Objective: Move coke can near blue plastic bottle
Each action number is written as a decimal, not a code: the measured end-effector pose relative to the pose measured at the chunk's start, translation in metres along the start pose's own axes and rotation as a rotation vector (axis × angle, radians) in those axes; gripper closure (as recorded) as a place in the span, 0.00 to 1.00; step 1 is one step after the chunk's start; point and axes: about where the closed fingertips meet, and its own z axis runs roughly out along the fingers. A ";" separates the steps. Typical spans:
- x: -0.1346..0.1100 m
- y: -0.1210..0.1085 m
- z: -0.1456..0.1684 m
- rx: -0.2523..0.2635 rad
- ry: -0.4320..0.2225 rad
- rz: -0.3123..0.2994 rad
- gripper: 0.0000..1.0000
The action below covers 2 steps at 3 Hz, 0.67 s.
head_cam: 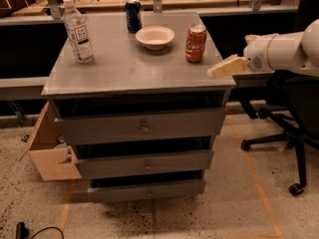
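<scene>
The red coke can [196,43] stands upright at the right side of the grey cabinet top [124,66]. The clear plastic bottle [78,32] with a white cap and white label stands at the far left of the top. My gripper [214,72] reaches in from the right on a white arm, over the cabinet's right front corner. It is a little right of and nearer than the can, apart from it, and holds nothing.
A white bowl [155,37] sits left of the can. A dark blue can [133,15] stands behind the bowl. A black office chair [291,113] is at the right. An open wooden box [50,151] lies left of the drawers.
</scene>
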 end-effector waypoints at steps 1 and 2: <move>0.000 -0.017 0.037 0.003 -0.084 0.027 0.00; -0.004 -0.033 0.071 0.003 -0.143 0.057 0.00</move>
